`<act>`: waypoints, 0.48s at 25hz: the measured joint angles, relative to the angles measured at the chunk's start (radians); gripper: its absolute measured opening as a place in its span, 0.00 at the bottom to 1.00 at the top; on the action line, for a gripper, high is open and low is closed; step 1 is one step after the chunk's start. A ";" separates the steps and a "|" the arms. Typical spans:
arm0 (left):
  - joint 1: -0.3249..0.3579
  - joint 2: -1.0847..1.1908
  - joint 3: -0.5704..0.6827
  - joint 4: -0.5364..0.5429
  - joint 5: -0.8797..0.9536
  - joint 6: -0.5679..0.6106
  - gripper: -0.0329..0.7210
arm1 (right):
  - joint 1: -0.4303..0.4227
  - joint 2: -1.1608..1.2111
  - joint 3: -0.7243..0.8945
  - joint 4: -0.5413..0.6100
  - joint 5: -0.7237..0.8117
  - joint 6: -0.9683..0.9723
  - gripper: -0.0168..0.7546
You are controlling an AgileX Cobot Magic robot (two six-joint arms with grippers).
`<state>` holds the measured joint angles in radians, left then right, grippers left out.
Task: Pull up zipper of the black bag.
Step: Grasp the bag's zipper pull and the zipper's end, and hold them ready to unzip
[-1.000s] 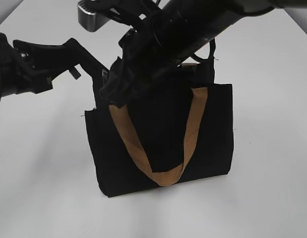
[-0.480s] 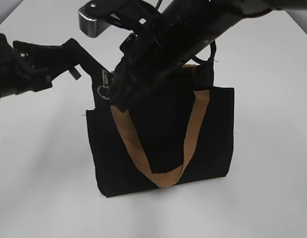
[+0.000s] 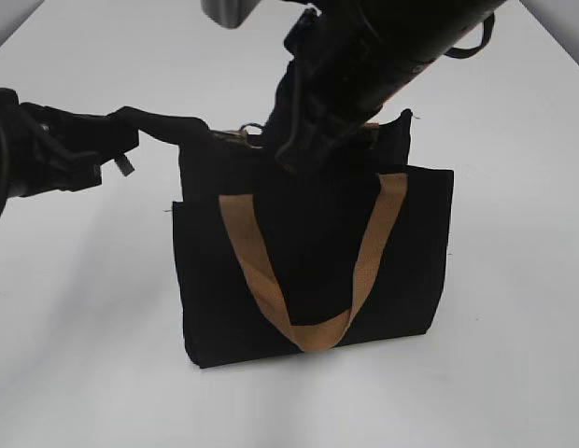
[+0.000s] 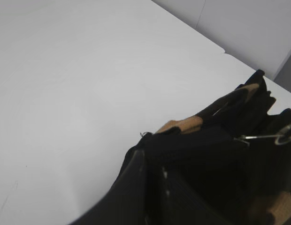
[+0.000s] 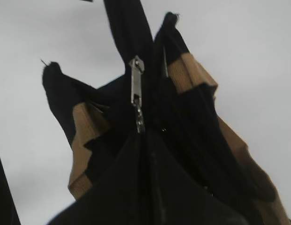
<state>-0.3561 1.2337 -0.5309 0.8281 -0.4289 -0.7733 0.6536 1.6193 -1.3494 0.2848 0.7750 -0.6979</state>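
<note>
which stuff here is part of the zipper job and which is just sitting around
Part of the job:
black bag
zipper pull
left gripper, pinching the bag's top corner
right gripper, at the zipper pull

Not part of it:
white table
tan handles, hanging loose

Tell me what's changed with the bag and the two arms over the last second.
The right gripper has travelled right along the top of the black bag, and the silvery zipper pull went with it, from the left corner toward the middle. The top left corner, held by the left gripper, is now drawn out taut. The bag stayed standing in place, tan handle hanging as before.
</note>
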 joint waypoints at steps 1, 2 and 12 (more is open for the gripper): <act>-0.002 0.000 0.000 0.003 0.002 0.000 0.05 | -0.013 0.000 0.000 -0.014 0.011 0.016 0.02; -0.004 0.000 0.000 0.005 0.002 0.000 0.05 | -0.028 0.000 0.000 -0.020 0.025 0.032 0.02; -0.006 0.000 0.000 -0.043 0.199 0.000 0.05 | -0.211 0.000 0.000 -0.047 0.143 0.092 0.02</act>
<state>-0.3625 1.2337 -0.5309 0.7849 -0.2297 -0.7733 0.4431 1.6193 -1.3498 0.2381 0.9179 -0.6062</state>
